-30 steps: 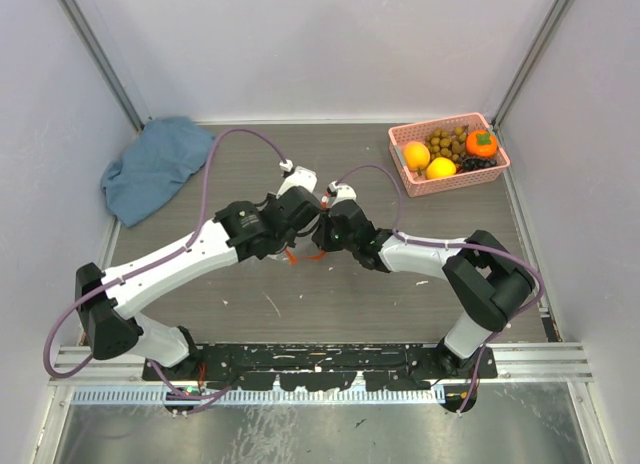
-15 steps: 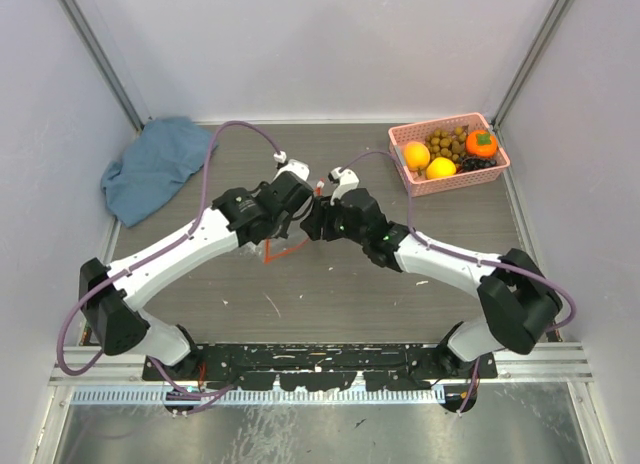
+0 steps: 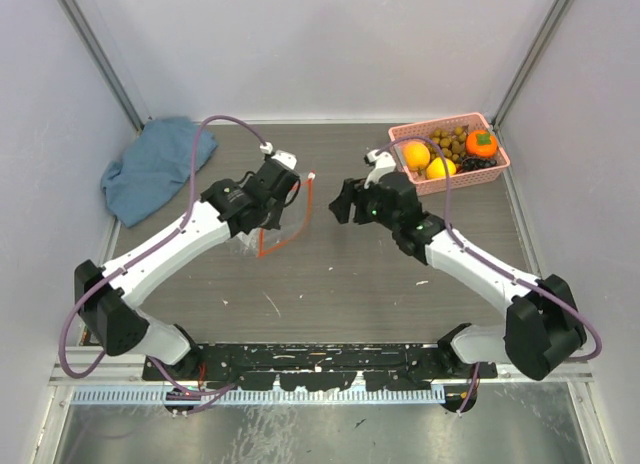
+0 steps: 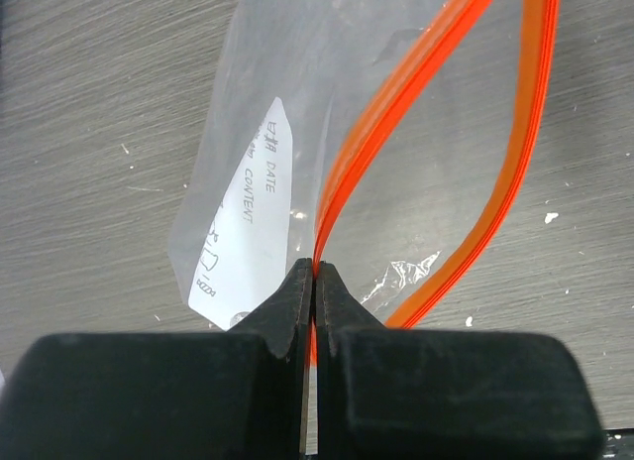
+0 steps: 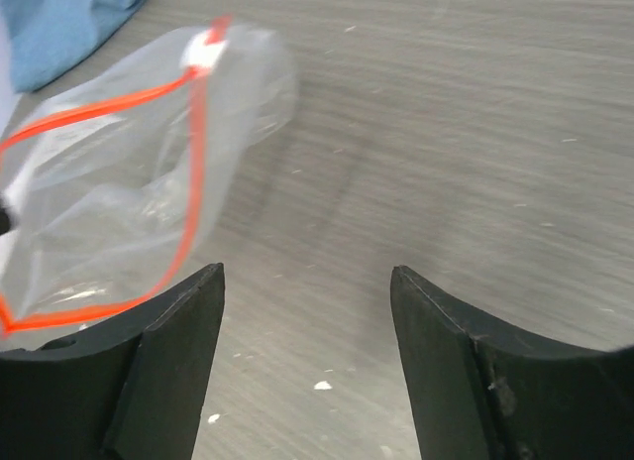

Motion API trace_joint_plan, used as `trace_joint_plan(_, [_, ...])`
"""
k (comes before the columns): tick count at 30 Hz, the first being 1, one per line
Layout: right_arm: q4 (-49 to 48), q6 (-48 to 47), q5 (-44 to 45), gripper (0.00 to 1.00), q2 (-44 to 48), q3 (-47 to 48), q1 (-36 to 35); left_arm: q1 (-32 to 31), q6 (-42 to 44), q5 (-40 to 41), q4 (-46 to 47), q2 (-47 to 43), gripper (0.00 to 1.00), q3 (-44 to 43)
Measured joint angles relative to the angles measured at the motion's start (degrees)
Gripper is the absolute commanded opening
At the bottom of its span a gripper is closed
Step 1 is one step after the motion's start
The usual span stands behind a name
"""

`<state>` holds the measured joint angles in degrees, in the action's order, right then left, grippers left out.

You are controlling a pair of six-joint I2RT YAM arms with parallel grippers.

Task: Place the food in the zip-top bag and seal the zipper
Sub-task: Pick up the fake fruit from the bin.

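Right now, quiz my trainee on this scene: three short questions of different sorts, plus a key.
1. True or false: the left claw pinches the zipper of the zip-top bag.
2. Where is the food? A in the bag; B in the pink basket; C on the blue cloth.
3. Fill in: the right claw is ___ and holds nothing.
Key: 1 true; 2 B; 3 open.

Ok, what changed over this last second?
The right gripper drew away from the clear plastic zip-top bag and swung right, toward the pink basket; its jaws stand open. The left gripper carried the bag slightly left and farther from the bases, jaws shut on the orange-red zipper strip, the mouth now gaping. The toy fruits and blue cloth stayed put.
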<state>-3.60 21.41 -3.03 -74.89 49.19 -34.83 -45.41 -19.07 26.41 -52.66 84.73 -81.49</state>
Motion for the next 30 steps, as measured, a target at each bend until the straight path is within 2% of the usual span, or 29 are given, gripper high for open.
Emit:
trace_joint_plan(7, [5.88,-4.48,-0.68,0.78,-0.13,1.20,13.77,2.71,0.02,-2.89,1.36,-3.32,0.00,2.56])
trace_joint_plan(9, [6.78,-5.49,-0.28,0.78,-1.40,2.60,16.96,2.84,0.11,-3.43,1.60,-3.63,0.00,3.02])
trace_joint_plan(10, [7.04,-7.08,0.66,0.78,-4.74,5.68,21.16,2.95,0.44,-4.20,1.90,-3.87,0.00,3.48])
trace_joint_plan(13, [7.67,-8.07,1.33,0.79,-7.28,7.78,23.65,3.04,0.63,-4.37,2.19,-3.96,0.00,3.76])
trace_joint_plan(22, [6.86,-11.76,3.69,0.81,-22.69,21.73,31.50,3.41,1.57,-4.83,2.25,-3.98,0.00,3.96])
trace_joint_plan(30, [5.49,-13.55,3.96,0.85,-37.31,34.07,34.71,3.50,2.03,-5.42,2.25,-3.85,0.00,3.96])
